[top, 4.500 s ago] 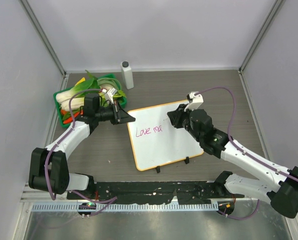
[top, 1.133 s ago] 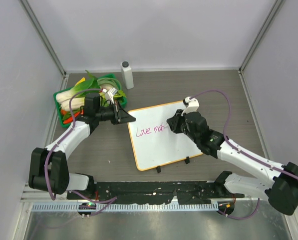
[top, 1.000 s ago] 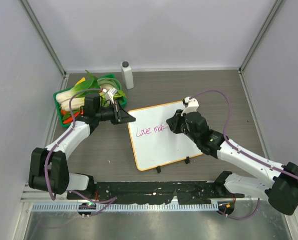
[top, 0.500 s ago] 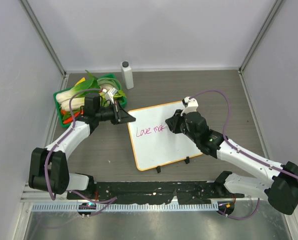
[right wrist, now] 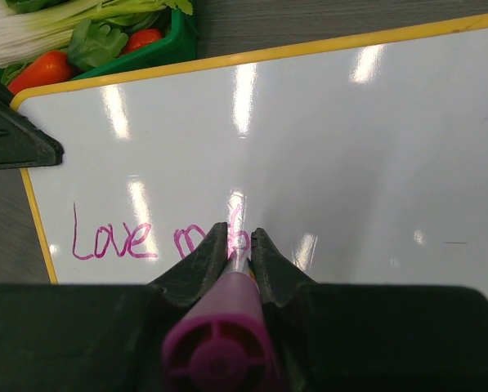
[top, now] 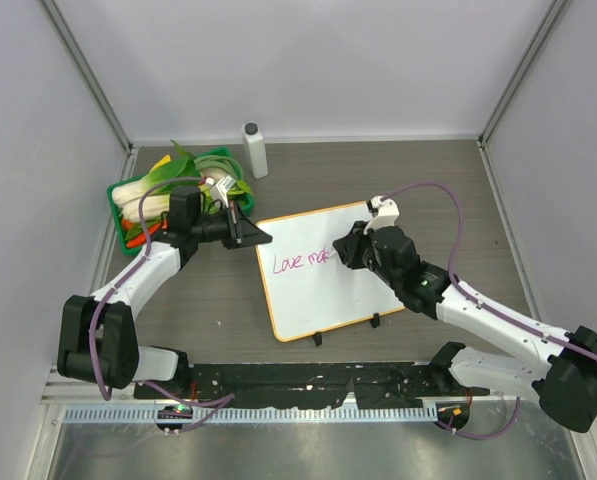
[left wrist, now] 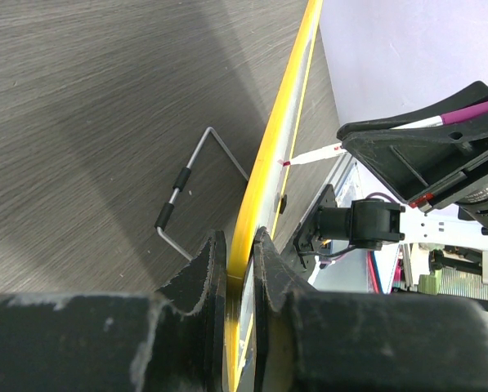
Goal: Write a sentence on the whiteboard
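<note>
Whiteboard (top: 328, 290), glossy, round-cornered, orange-framed, sits mid-frame on a grey woodgrain table (top: 428, 190), bearing pink cursive (top: 303, 260) "Love ma". Left gripper (left wrist: 239, 245) clamps its upper-left edge. Right gripper (right wrist: 239, 241) pinches a magenta marker (right wrist: 219, 343), tip on the board.

White arms (top: 143, 275), black joints (top: 86, 335), purple cables (top: 428, 182)

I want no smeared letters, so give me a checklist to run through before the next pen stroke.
1. left gripper clamped on the whiteboard edge: ok.
2. marker held in the right gripper: ok.
3. Marker tip touching the board: cannot tell, the gripper hides it.
4. sentence complete: not ok, only "Love" and the start of a second word show.
5. Blank board to the right of the writing: ok.
</note>
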Action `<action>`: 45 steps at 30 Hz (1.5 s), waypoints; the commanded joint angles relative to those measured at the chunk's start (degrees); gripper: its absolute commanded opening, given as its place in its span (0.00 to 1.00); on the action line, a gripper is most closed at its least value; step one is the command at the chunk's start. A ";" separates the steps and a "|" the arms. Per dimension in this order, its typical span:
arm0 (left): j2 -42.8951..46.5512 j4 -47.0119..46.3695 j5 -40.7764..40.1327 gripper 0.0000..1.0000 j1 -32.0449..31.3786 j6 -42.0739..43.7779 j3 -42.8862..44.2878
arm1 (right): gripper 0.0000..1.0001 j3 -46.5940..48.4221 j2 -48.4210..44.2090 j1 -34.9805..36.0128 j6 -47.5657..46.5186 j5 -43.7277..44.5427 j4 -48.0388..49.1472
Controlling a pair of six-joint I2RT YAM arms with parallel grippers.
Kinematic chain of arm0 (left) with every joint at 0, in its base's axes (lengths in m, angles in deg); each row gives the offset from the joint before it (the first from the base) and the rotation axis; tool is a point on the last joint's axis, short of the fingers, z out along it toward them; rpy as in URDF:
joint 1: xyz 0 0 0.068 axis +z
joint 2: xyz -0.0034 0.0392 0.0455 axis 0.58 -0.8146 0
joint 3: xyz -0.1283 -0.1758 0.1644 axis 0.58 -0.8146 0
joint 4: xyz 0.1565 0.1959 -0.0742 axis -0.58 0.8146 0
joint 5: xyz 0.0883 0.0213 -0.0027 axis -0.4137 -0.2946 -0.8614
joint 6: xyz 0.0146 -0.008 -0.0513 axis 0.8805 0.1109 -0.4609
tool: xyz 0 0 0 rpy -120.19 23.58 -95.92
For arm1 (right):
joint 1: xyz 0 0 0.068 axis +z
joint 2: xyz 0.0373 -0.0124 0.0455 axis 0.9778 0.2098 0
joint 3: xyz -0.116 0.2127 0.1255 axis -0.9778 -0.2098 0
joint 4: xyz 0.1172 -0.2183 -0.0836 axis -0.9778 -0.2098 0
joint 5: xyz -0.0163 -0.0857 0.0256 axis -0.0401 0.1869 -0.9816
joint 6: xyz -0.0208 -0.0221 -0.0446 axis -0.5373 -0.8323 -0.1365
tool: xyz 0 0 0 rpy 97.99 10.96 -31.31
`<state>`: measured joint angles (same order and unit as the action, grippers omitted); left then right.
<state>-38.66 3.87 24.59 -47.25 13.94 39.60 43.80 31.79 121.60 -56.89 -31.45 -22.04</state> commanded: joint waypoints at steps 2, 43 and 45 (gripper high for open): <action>-1.39 5.08 -8.85 0.00 -1.13 5.21 -0.60 | 0.02 -1.10 -1.10 -0.02 -0.80 1.88 -2.95; -1.04 5.17 -8.85 0.00 -1.13 5.30 -0.51 | 0.02 4.79 -1.01 -0.55 -3.70 4.96 -0.67; -1.12 5.26 -8.85 0.00 -1.13 5.38 -0.51 | 0.01 4.70 -0.75 -0.64 -3.61 4.43 -0.58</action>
<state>-38.66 3.83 24.39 -47.81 13.96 39.69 45.97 30.56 121.27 -59.88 -27.03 -24.79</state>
